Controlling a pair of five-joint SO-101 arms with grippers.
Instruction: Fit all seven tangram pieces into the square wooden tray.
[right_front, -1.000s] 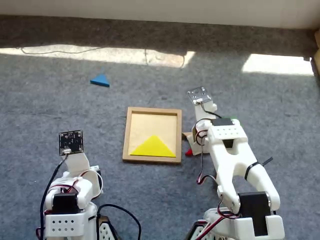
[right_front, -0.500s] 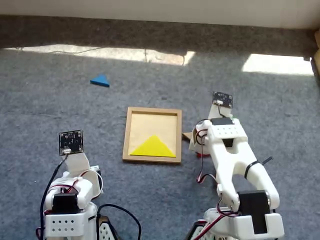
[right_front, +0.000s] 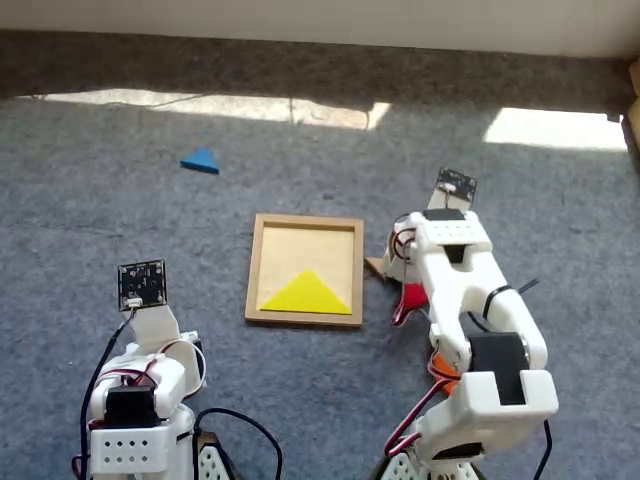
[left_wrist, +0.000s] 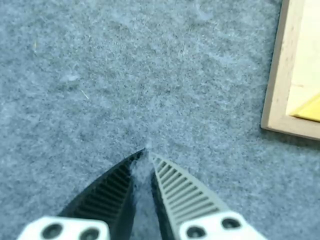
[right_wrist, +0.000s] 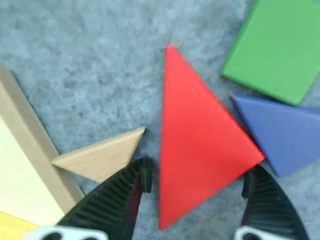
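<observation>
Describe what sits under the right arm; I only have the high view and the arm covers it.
Observer: The right gripper is open, its fingers either side of a red triangle flat on the carpet.
Operator: Name its neighbours.
Observer: A green piece and a blue piece lie close beside it.
Operator: Report the left fingers.
Observer: The left gripper is shut, over carpet beside the tray.

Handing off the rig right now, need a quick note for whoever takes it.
Left gripper: shut, empty, over the carpet beside the square wooden tray.
Right gripper: open around the red triangle.
Done: yellow triangle in the tray.
To do: red triangle, wooden triangle, green piece, blue piece beside the tray; small blue triangle far off on the carpet.
</observation>
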